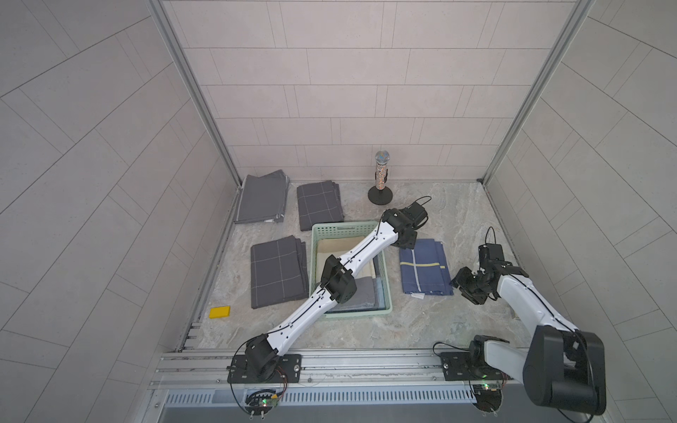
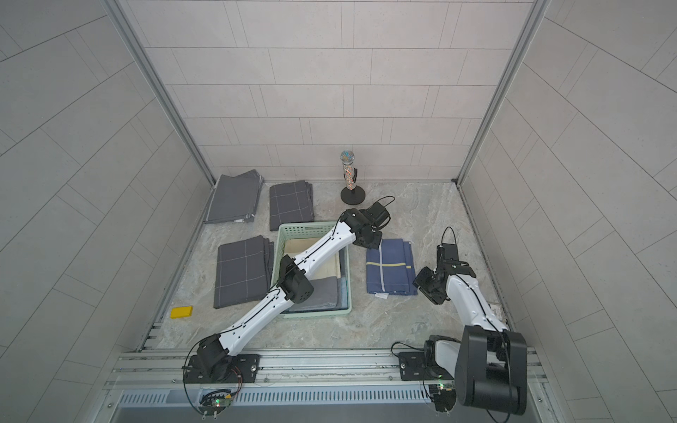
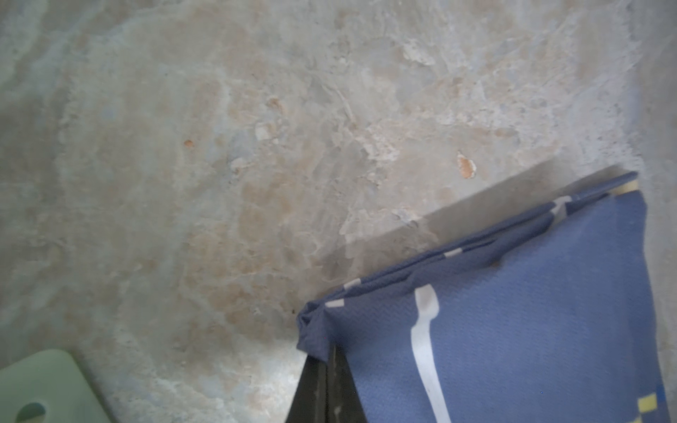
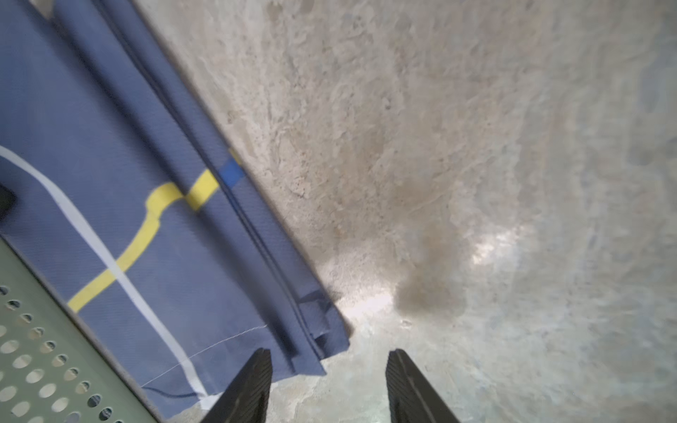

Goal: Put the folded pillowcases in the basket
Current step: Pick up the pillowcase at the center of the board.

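The folded pillowcase point(image 1: 425, 269) point(image 2: 392, 269) is dark blue with a white and a yellow stripe and lies on the marble tabletop just right of the basket point(image 1: 340, 230) point(image 2: 304, 230). My left arm reaches over the basket, and my left gripper point(image 1: 406, 244) point(image 3: 328, 362) is shut on the pillowcase's point(image 3: 531, 311) far corner nearest the basket, which is bunched between the fingers. My right gripper point(image 1: 459, 285) point(image 4: 328, 357) stands open with nothing between its fingers, just off the pillowcase's point(image 4: 128, 219) near right corner. In the wrist views the basket's rim point(image 3: 40, 381) and perforated wall point(image 4: 36, 348) show.
Cream and grey folded cloths lie inside the basket. Left of it are two grey checked folded cloths point(image 1: 278, 271) point(image 1: 320, 205) and a plain grey one point(image 1: 262, 197). A glittery microphone on a stand point(image 1: 381, 179) is behind. A yellow block point(image 1: 219, 312) lies at the near left.
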Robot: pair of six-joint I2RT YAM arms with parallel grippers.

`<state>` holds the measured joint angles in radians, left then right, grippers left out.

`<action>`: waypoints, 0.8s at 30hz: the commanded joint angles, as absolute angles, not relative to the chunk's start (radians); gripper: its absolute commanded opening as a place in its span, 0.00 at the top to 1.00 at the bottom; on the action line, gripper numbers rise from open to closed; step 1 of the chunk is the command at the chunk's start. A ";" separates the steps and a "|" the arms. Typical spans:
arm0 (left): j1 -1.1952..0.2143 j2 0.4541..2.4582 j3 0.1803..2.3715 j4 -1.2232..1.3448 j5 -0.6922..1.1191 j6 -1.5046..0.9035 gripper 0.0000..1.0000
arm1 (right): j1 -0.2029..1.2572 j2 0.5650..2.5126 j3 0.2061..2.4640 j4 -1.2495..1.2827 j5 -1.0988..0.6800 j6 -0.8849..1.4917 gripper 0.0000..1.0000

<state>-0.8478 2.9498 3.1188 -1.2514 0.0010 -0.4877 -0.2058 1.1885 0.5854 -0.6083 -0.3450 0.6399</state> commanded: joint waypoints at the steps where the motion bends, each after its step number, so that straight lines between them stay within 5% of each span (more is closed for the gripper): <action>1: -0.842 2.914 3.165 -1.263 0.023 -0.462 1.00 | -0.210 1.240 0.587 -0.550 -0.379 0.600 0.44; 11: -0.848 2.937 3.165 -1.262 0.052 -0.463 1.00 | -0.210 1.119 0.497 -0.428 -0.467 0.649 0.38; 24: -0.847 2.930 3.165 -1.243 0.057 -0.486 1.00 | -0.143 1.318 0.535 -0.500 -0.491 0.564 0.41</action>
